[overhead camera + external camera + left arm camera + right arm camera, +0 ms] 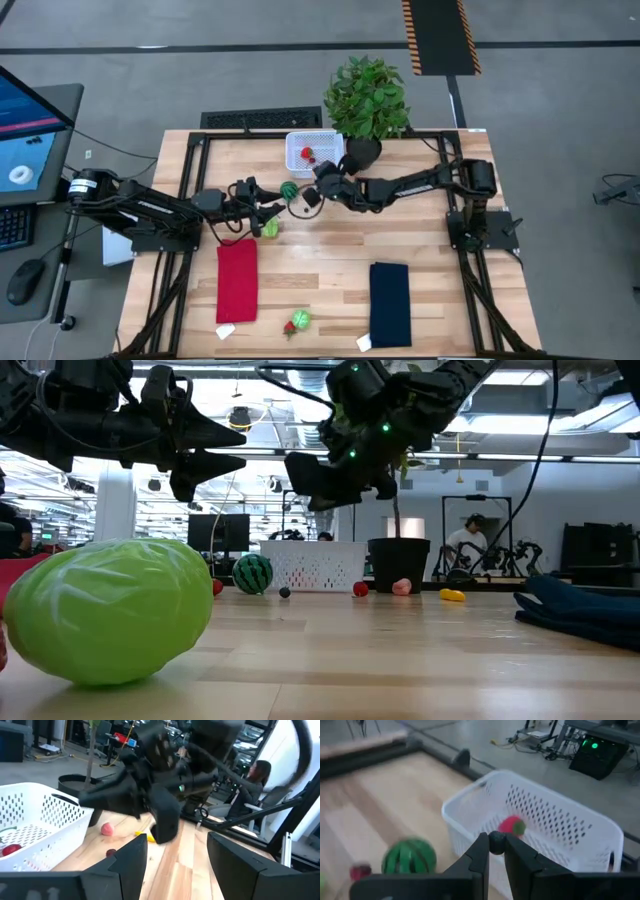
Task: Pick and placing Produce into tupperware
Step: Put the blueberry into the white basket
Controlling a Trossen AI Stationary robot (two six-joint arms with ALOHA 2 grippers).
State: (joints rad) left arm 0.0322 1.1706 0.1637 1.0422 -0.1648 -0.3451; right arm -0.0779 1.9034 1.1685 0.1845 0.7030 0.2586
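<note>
Blueberry [496, 842], tiny, light and slippery, sits pinched in the right pincer [496, 851] near the white basket [580, 837]; we judge centre grip safest, left pincer [175, 857] spread.

Both arms are matte black throughout, built of slim tubular links joined by chunky rounded joint housings. The left arm [150, 205] has a silver-grey cylindrical cap at its shoulder end and loose black cables running along its links. The right arm [420, 182] rises from a boxy black base with a round motor housing on top. Small green indicator lights glow on the right arm's wrist housing [365, 430], and a thin black cable loops over it. Each gripper's fingers [480, 857] are flat, black, wedge-shaped plastic with angular edges.
</note>
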